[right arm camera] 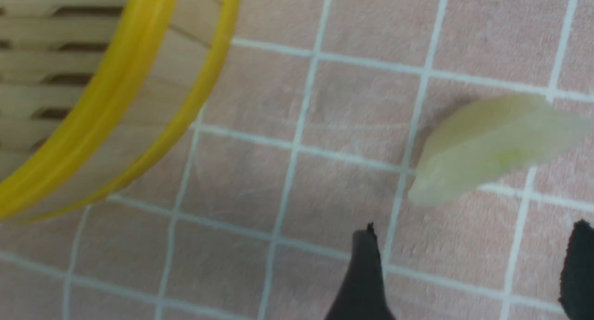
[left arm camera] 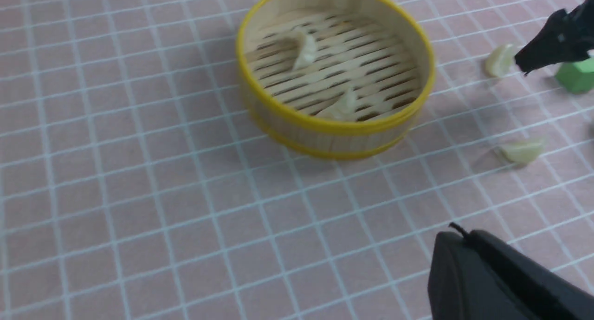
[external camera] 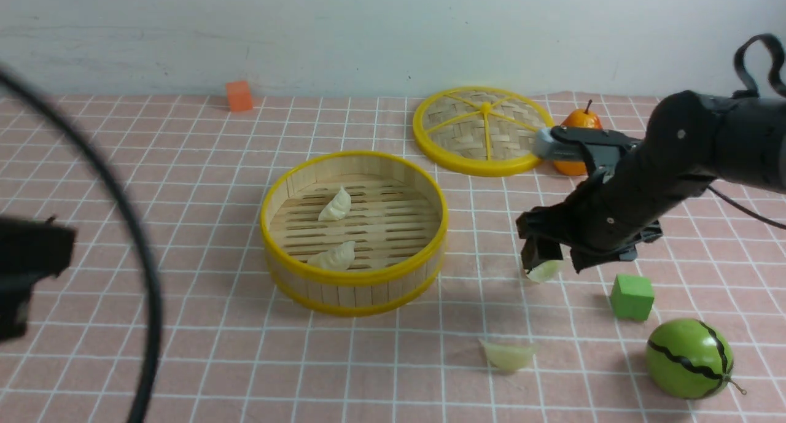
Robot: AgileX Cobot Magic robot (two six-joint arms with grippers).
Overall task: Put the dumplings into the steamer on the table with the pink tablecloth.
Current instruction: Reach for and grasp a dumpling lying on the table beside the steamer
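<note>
Right tool (right arm camera: 471, 273): fingers spread, pinching nothing, low over the surface (external camera: 184, 349). Left tool (left arm camera: 492, 278): only a dark part shows at the picture's edge, but its fingers are pressed together.

Dumplings, four. One green dumpling (right arm camera: 492, 148) lies just ahead of the right tool's fingertips. A second green dumpling (external camera: 508, 355) lies nearer the robot. Two cream dumplings (external camera: 335, 205) (external camera: 334, 257) rest on the slatted floor of the steamer (external camera: 353, 294), to the left of the right tool.

The pink tablecloth (external camera: 202, 165), with a white grid and slightly wrinkled, covers the surface. Also on it: one woven lid (external camera: 482, 131), one orange pear (external camera: 577, 119), one green cube (external camera: 632, 296), one orange cube (external camera: 239, 96) and one toy watermelon (external camera: 689, 358). A plain white wall (external camera: 368, 30) stands behind.
</note>
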